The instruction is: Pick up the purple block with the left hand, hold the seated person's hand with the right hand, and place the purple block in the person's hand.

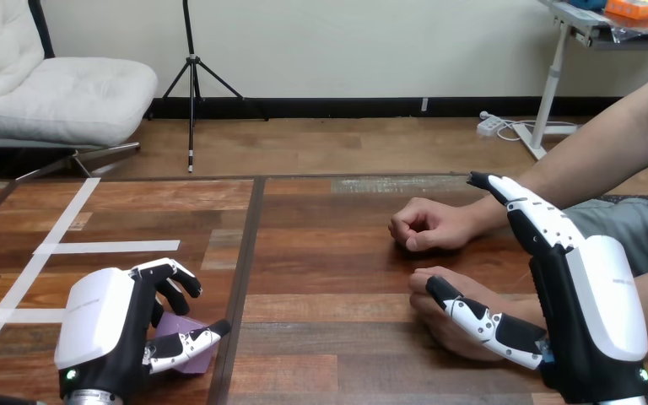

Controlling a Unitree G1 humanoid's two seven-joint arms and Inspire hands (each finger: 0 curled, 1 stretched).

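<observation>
Left hand (101,333): fingers curled round block (180,326) on table (329,253) | right hand (595,308): was open, thumb over person's near hand (481,295) | far hand (429,225): lay fisted

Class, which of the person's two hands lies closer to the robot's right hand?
The person's hand lower in the view, lying under the right hand's thumb; the other hand, a fist, rests farther up the table.

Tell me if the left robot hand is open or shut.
Shut on the purple block: the left robot hand has its fingers curled over the block's top and its thumb across its front.
</observation>
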